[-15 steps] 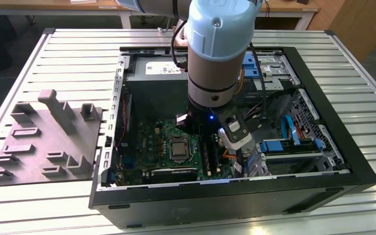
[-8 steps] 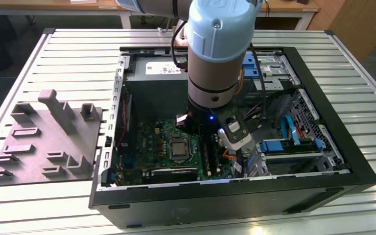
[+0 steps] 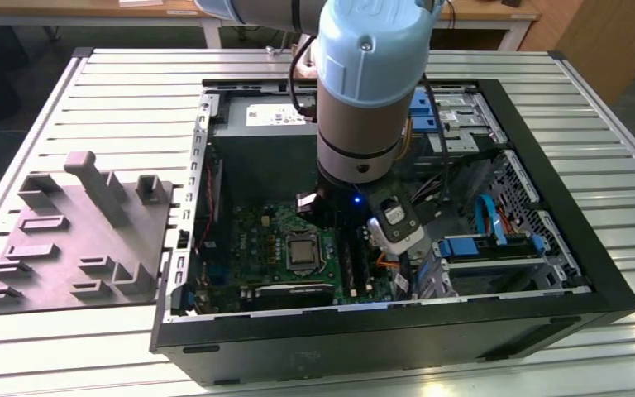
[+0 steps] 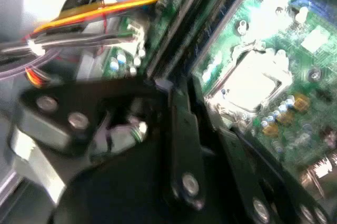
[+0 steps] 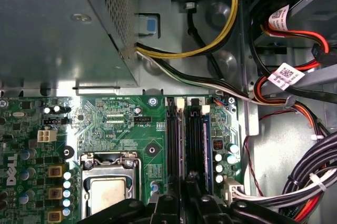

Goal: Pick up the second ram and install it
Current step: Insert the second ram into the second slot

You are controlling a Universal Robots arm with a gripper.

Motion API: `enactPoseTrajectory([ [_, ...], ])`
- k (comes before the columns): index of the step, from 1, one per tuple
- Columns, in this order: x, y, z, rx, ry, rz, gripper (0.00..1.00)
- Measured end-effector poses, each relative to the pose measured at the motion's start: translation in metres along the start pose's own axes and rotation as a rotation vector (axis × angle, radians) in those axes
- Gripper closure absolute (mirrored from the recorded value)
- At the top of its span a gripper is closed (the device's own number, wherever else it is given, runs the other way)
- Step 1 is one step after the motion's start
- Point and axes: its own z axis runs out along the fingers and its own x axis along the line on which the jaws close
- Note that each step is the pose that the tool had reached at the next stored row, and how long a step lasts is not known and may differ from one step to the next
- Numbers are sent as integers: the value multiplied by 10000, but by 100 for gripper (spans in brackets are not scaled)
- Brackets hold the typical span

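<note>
My gripper [image 5: 187,203] hangs low inside the open computer case [image 3: 582,273], right over the row of black memory slot rails [image 5: 176,139] beside the processor socket [image 5: 108,187]. A thin blue board edge [image 5: 206,139] runs along the outer side of those rails, seen edge-on. I cannot tell if this is the second ram, or if anything is gripped. In the exterior view the gripper [image 3: 393,248] sits over the far end of the slots [image 3: 350,260]. The second wrist view is blurred, with the gripper's black linkage [image 4: 181,145] leading toward the slots.
A metal power supply box [image 5: 58,34] stands close beside the motherboard [image 5: 121,124]. Yellow, orange and black cable bundles [image 5: 295,103] crowd the other side of the slots. Blue drive brackets [image 3: 483,244] fill the case's right end in the exterior view. A grey fixture tray [image 3: 75,240] lies outside on the slatted table [image 3: 130,91].
</note>
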Motion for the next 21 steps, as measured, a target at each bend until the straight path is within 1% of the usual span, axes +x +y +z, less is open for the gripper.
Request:
enactPoseTrajectory([
  [1,0,-2,-6,19,5,-1,81],
  [2,1,-4,-16,38,11,-1,81],
  [4,-1,0,-44,36,11,-1,81],
  [6,-4,7,-101,36,11,-1,81],
  [10,-11,23,-241,36,10,-1,81],
  [12,-14,29,-295,36,10,-1,81],
  [19,-22,46,-437,49,9,2,81],
  [20,-23,47,-444,77,6,6,81],
  [21,-24,46,-450,135,5,12,81],
])
